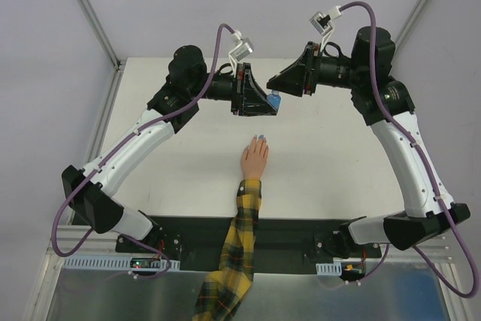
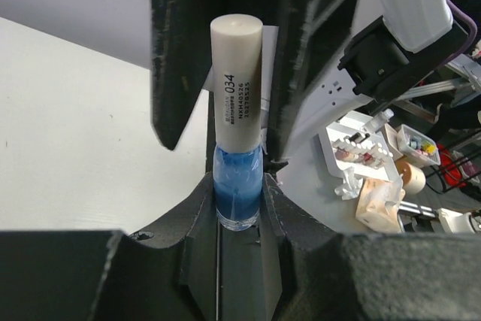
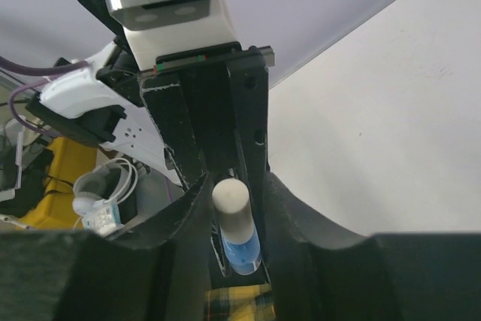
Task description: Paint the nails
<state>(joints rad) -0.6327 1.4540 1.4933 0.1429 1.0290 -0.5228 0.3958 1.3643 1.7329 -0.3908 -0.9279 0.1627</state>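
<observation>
A small peach hand (image 1: 254, 162) with a yellow-black plaid sleeve (image 1: 239, 246) lies palm down at the table's middle. Its tiny nails (image 1: 260, 138) point toward the grippers and look faintly light blue. My left gripper (image 1: 269, 105) holds a small blue bottle (image 1: 275, 100) in the air beyond the fingertips. It is shut on the blue glass body (image 2: 237, 193), and the white cap (image 2: 237, 73) is on. My right gripper (image 1: 273, 86) faces it, its jaws straddling the cap (image 3: 230, 199) with a thin gap on one side. The sleeve also shows below in the right wrist view (image 3: 234, 303).
The white table (image 1: 338, 163) ends at metal frame rails left and right. A black base plate (image 1: 293, 231) runs along the near edge under the sleeve. Off the table, trays and tissue (image 2: 376, 171) show in the left wrist view.
</observation>
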